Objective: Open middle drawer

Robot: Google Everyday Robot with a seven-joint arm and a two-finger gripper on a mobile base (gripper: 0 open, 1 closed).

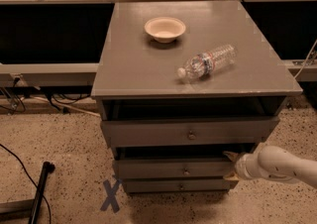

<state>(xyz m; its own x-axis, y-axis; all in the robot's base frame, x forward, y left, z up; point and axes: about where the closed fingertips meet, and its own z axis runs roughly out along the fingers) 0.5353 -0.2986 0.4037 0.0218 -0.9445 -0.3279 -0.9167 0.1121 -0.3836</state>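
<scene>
The shallow grey wooden middle drawer [163,168] sits second of three in the front of the grey cabinet [138,69], with a dark gap above its flat face and a small round metal knob [186,171] at its centre. It looks drawn out only a little, so most of the pull is not yet done.

The white arm's two-finger gripper [230,166] is at the right end of that drawer front, well away from the knob. Its tan fingertips [231,156] stand spread apart, one near the top edge and one near the bottom. Whether they press on the wood I cannot tell.

To do this well, the pull should run straight out along the drawer's slide. Force applied at one end can skew the drawer and jam it, so a slow, level draw seems wise, keeping clear of the taller top drawer [148,133] and the small lowest drawer [148,186].

By count there are three drawers, three knobs and one gripper. On the cabinet top stand one pale round bowl [165,28] and one clear plastic water bottle [207,61] lying on its side, and one blue taped X [111,194] marks the speckled floor
</scene>
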